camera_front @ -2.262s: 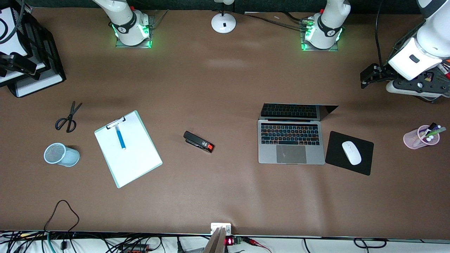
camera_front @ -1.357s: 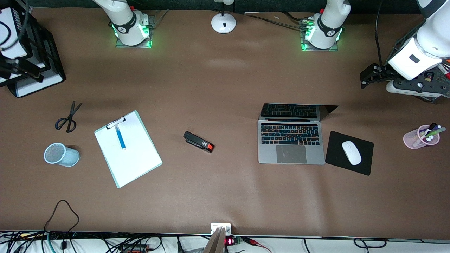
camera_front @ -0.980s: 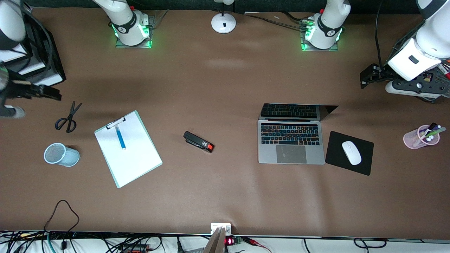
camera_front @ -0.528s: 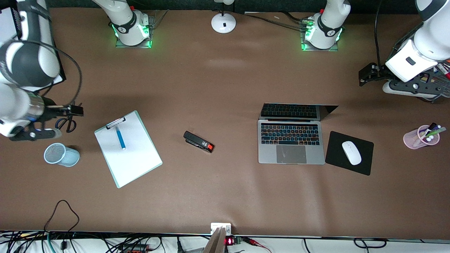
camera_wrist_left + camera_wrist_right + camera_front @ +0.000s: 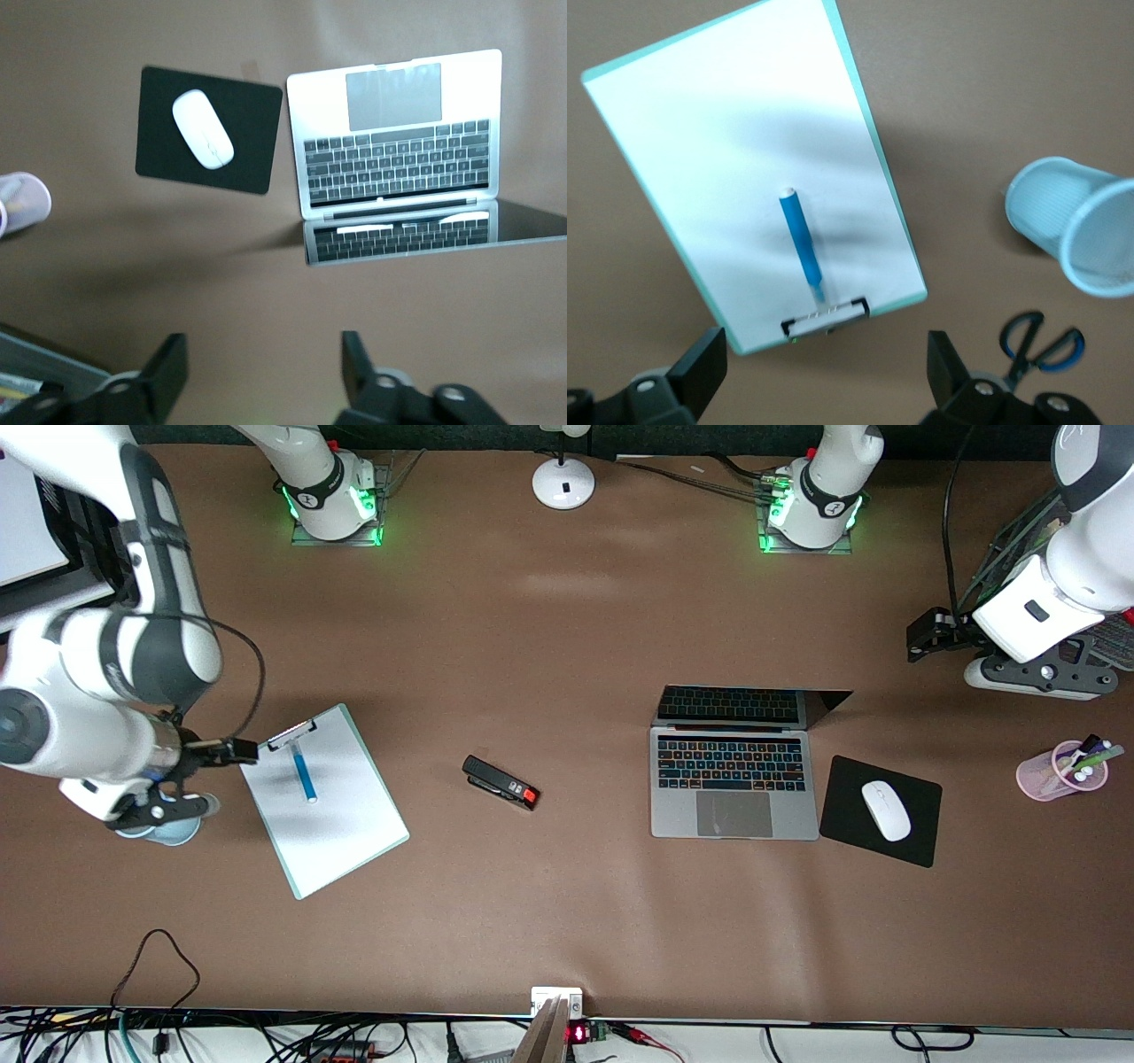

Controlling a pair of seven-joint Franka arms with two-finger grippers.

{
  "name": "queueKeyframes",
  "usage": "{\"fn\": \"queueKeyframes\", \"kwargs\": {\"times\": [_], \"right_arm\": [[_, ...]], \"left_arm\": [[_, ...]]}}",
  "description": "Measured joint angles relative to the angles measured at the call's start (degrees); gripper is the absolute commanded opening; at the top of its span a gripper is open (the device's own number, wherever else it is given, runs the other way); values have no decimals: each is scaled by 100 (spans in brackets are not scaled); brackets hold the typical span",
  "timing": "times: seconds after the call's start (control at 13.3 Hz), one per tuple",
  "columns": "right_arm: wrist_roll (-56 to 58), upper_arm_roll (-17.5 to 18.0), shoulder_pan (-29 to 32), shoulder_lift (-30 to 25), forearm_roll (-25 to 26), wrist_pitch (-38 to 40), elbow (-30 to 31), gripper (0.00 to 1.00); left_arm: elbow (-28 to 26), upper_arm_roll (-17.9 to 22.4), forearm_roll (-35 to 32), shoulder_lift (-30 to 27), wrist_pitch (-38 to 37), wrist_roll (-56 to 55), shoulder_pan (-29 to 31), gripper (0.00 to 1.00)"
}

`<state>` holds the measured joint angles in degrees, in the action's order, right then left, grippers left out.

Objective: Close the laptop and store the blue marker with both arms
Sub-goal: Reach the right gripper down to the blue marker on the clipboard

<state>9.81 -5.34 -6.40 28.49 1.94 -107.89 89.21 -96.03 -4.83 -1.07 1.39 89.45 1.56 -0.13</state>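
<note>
- Front view: the laptop [image 5: 733,766] lies open on the brown table [image 5: 567,903], toward the left arm's end and roughly midway between the table's base-side edge and its camera-side edge. Its keyboard deck lies flat, trackpad toward the camera-side edge, and the screen stands at the hinge side, facing the camera-side edge.
- Front view: the blue marker [image 5: 303,771] rests on the white clipboard [image 5: 323,802] toward the right arm's end. Its long axis runs between the base-side and camera-side edges, slightly slanted, and one end lies just beside the clip.
- Front view: the right tool [image 5: 237,752] hangs over the clipboard's clip-end corner; the left tool [image 5: 921,640] hangs over bare table near the left arm's end edge.
- Front view: a black mouse pad [image 5: 881,810] with a white mouse [image 5: 886,810] lies beside the laptop; a pink cup [image 5: 1061,771] stands near the left arm's end edge.
- Left wrist view: the left tool [image 5: 261,372] shows its two fingers apart, with nothing between them. The laptop [image 5: 397,133] and mouse pad [image 5: 209,129] lie below it on the table.
- Right wrist view: the right tool [image 5: 824,367] has its fingers wide apart and empty. The blue marker [image 5: 799,237] is well apart from them, its narrow tip toward the clip.
- Right wrist view: a pale blue mesh cup [image 5: 1076,223] stands upright near scissors [image 5: 1036,343].
</note>
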Motion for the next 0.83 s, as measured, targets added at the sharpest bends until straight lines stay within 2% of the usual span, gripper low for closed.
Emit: {"fn": "queueKeyframes", "kwargs": {"times": [0.38,0.75,0.83], "right_arm": [[94,2,-5,394,0,-778,310,100],[902,3,-9,579,0,-1714,832,100],[982,3,-7,644,0,-1776,842,97]], "left_arm": [[16,-7,0,5,-232,0,-4,0],[16,-63,3,62,-448,0,-23,0],[16,-127,6,62,-557,0,-30,0]]}}
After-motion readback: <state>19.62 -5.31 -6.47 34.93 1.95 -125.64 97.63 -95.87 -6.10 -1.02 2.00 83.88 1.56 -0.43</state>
